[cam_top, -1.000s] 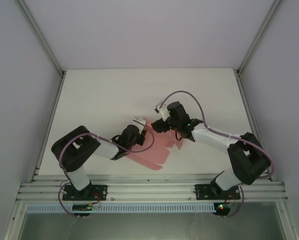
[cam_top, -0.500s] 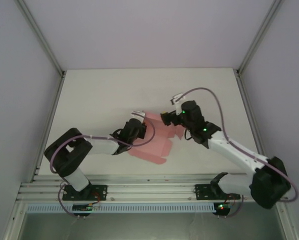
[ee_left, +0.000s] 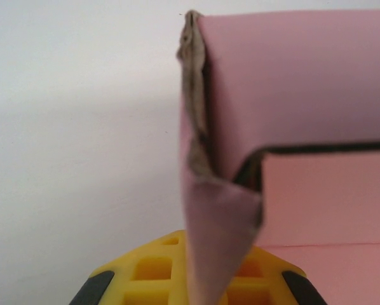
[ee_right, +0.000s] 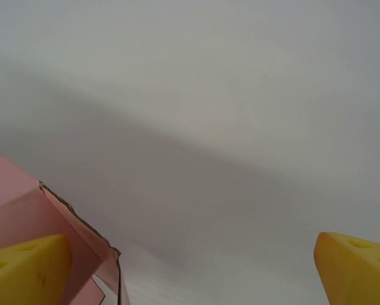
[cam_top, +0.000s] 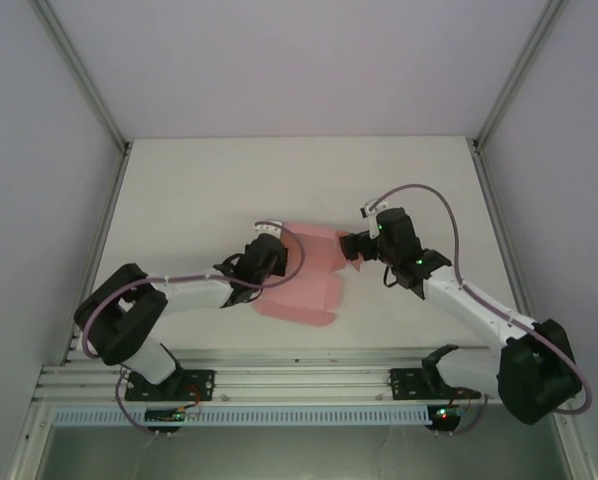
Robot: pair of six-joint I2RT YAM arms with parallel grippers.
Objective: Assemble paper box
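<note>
Pink thin-card paper box (cam_top: 304, 285), partly folded, on the white table (cam_top: 199, 190) between both arms. The left gripper (cam_top: 269, 245) appears clamped on a raised wall (ee_left: 206, 159) at the box's left side. The right gripper (ee_right: 190, 248), jaws wide apart and empty, sits just beside the opposite edge, with the box corner by its left-hand fingertip (ee_right: 28, 264), so it is the arm placed for the next fold.

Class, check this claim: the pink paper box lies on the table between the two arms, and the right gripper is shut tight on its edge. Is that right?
Not quite. The right gripper is open: the right wrist view shows its yellow fingertips wide apart, gripping nothing. The paper box does lie on the table between the two arms.
</note>
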